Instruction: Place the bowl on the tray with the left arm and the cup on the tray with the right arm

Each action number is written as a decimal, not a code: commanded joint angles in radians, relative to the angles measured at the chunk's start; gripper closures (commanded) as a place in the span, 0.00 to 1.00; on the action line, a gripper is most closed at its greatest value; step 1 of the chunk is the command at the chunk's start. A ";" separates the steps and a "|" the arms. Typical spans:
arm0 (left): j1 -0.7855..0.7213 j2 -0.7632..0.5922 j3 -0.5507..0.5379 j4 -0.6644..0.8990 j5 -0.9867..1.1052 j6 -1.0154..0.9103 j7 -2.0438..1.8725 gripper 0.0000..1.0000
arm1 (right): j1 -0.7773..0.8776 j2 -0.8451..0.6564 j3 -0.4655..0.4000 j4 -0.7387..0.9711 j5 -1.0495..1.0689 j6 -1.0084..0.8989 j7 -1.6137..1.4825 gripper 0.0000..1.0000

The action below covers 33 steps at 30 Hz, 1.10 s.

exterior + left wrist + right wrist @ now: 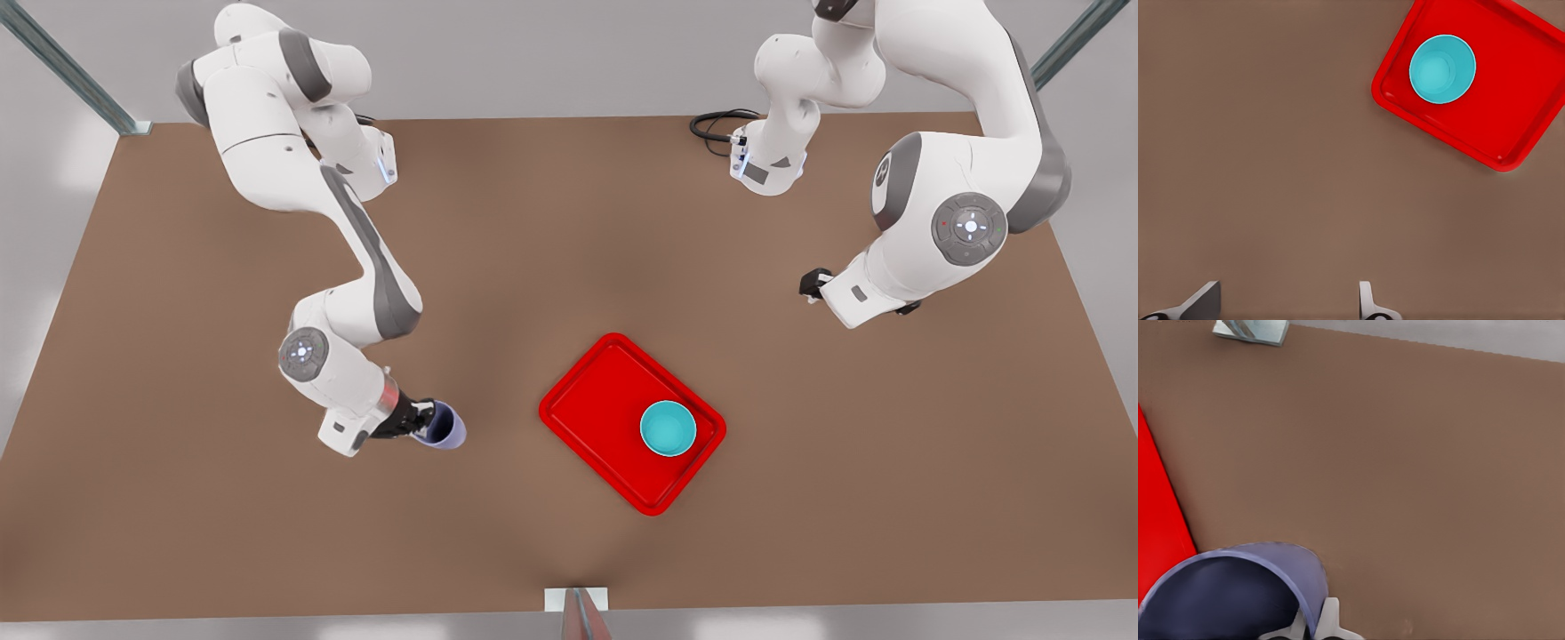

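Right gripper (425,425): from my remote station, the front view shows it on the front view's left, fingers pinching the rim of the tilted lavender cup (444,427) over the table (178,533).
Left gripper (811,283): front view's right, held high, well apart from the tray (587,391); I cannot tell its finger state from this angle.
Bowl (669,428): upright on the red tray, near a corner.
Left wrist view: fingers (1366,300) spread wide over bare table (1271,167); bowl (1442,69) sits inside the tray (1525,107).
Right wrist view: a finger (1328,620) presses the cup (1231,593) wall; tray (1158,513) edge just beside the cup.
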State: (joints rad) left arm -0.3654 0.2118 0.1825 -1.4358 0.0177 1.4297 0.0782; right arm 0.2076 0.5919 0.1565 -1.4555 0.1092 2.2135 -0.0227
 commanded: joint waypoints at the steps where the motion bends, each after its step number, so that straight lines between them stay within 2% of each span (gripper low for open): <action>1: 0.000 0.000 0.000 0.000 0.001 0.000 0.000 0.00 | 0.009 0.005 -0.002 0.015 -0.009 -0.009 0.006 0.79; 4: 0.000 0.001 0.002 0.000 0.001 0.000 0.000 0.00 | 0.127 0.127 -0.037 0.257 -0.011 -0.147 0.145 0.79; 7: 0.000 0.001 0.002 0.000 0.001 0.000 0.000 0.00 | 0.217 0.230 -0.078 0.475 -0.011 -0.279 0.158 0.79; 11: 0.000 0.003 0.002 0.000 0.001 0.000 0.002 0.00 | 0.314 0.339 -0.127 0.667 -0.006 -0.330 0.188 0.79; 21: 0.000 0.012 0.005 -0.002 0.004 0.000 0.002 0.00 | 0.440 0.644 -0.140 1.073 0.000 -0.253 0.251 0.79; 29: -0.001 0.018 0.005 -0.003 0.001 -0.003 -0.002 0.00 | 0.473 0.756 -0.192 1.084 -0.003 -0.228 0.244 0.79; 33: 0.000 0.020 0.005 -0.003 0.001 -0.008 -0.002 0.00 | 0.473 0.763 -0.204 1.083 -0.003 -0.224 0.241 0.79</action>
State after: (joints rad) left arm -0.3651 0.2311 0.1871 -1.4389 0.0185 1.4206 0.0752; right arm 0.6811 1.3532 -0.0479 -0.3727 0.1116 1.9893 0.2149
